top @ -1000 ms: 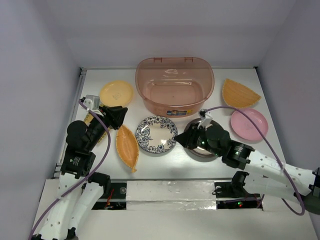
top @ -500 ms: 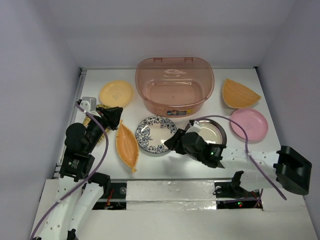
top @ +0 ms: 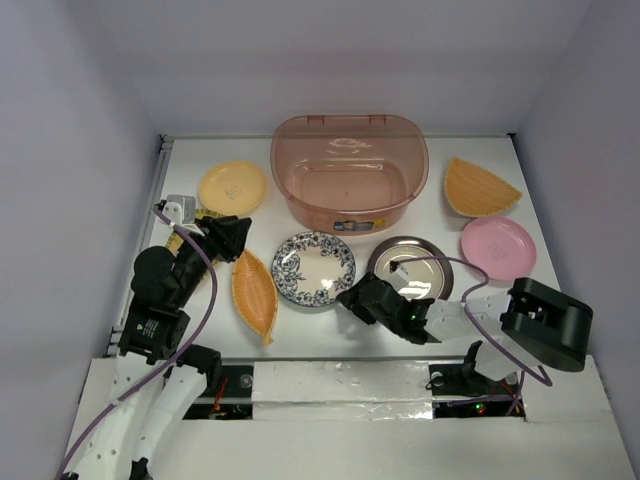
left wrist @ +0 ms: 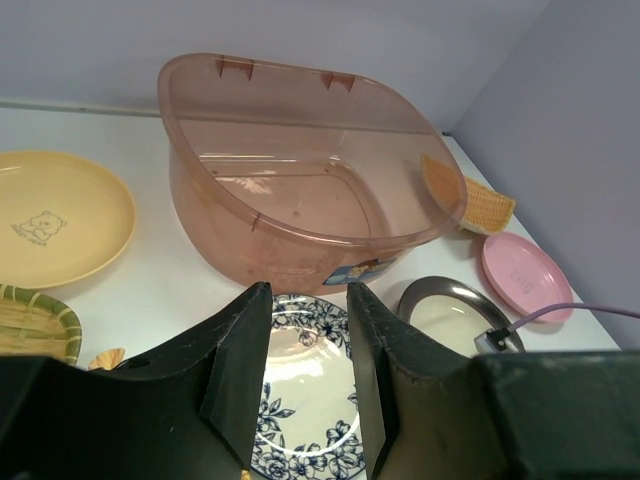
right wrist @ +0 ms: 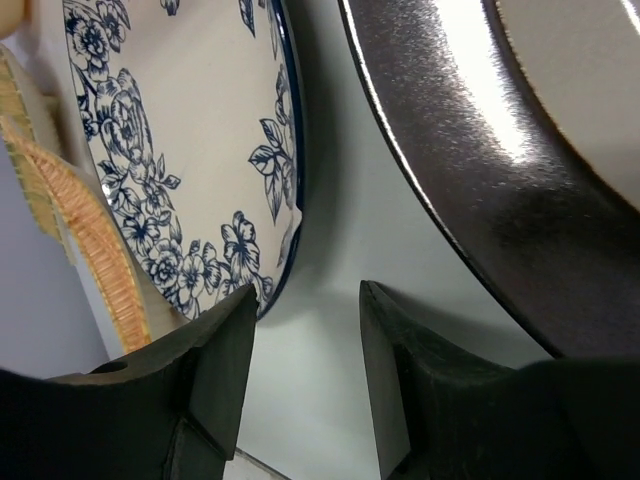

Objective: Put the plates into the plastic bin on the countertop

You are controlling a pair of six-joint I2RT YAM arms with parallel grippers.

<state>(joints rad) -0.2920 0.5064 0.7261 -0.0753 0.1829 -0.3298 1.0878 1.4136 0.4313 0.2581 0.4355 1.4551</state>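
Since a second ago my right arm has lowered its gripper close to the countertop. The right gripper [top: 352,300] was over the brown-rimmed plate [top: 410,265] and now sits low at the near edge, so that plate lies uncovered. The left gripper [top: 232,232] has hardly shifted.

On the right wrist view the right gripper's [right wrist: 305,320] jaws stand apart with nothing between them. Only bare countertop [top: 300,335] shows in the gap, with the floral plate [right wrist: 190,140] on one side and the dark, glossy rim of the brown-rimmed plate [right wrist: 460,170] on the other. The left gripper [left wrist: 308,330] is partly open and also holds nothing. It hangs high up, to the left of the floral plate.

Every plate I can see lies on the countertop, outside the bin [top: 300,200]:
- The floral plate [top: 313,268] is white with a blue flower border, just in front of the bin.
- The brown-rimmed plate, cream in the middle, is beside it to the right.
- The pink plate [top: 498,247] is further right.
- The fan plate [top: 478,187], orange and ribbed, is by the bin's right end.
- The yellow plate [top: 233,187] is round with a small print at its centre, left of the bin.
- The leaf plate [top: 254,293] is orange and lies left of the floral plate.
- The ribbed plate [left wrist: 30,322] is largely under my left arm.

The bin is translucent reddish-brown and deep, with a small label on its front. It stands at the back centre.
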